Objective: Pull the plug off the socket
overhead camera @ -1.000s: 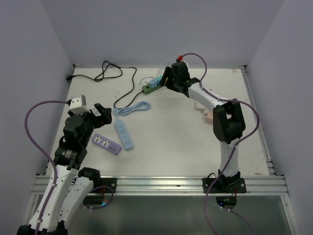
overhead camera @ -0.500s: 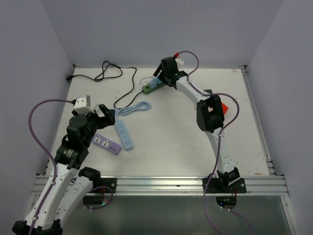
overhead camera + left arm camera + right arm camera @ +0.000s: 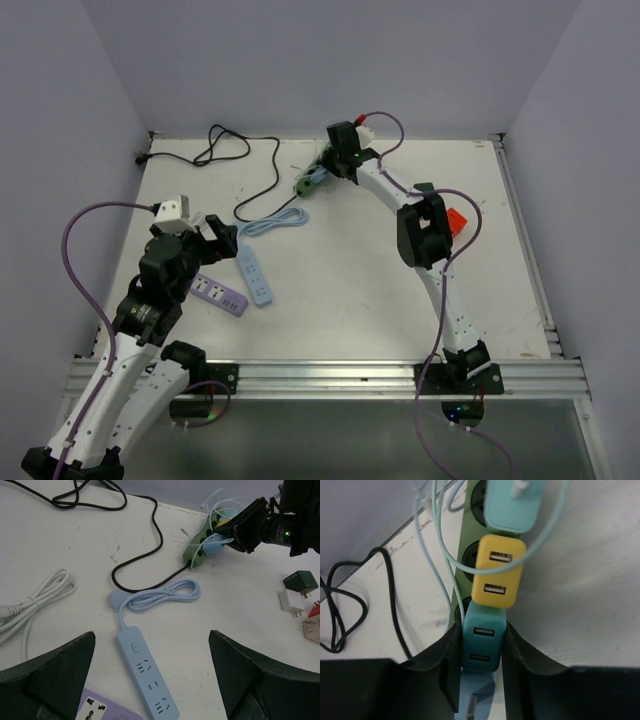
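While the white table (image 3: 350, 290) carries several power strips, only the far one concerns the task. The right arm (image 3: 425, 235) reaches to the back of the table; the left arm (image 3: 150, 290) waits near the front, its gripper (image 3: 152, 635) spread wide and empty above the light blue strip (image 3: 147, 680), with the purple strip (image 3: 107, 712) just beside it.

The socket (image 3: 197, 552), a long dark green strip, lies at the back of the table, well apart from the left gripper. Its black cord (image 3: 150, 545) trails away to the left.

The right gripper (image 3: 481, 630) is clamped on the teal USB plug (image 3: 481, 640), one finger flat on each side. A yellow USB adapter (image 3: 498, 572) sits touching that plug in the next outlet, and a pale mint adapter (image 3: 512, 507) follows, its thin cable (image 3: 442, 555) looping over the row.

Likely faults: nothing pins the strip down, so a pull may lift the whole socket instead of freeing the plug. The smooth plug sides may let the fingers slip. The loose cable may snag on the gripper and drag the neighbouring adapters.
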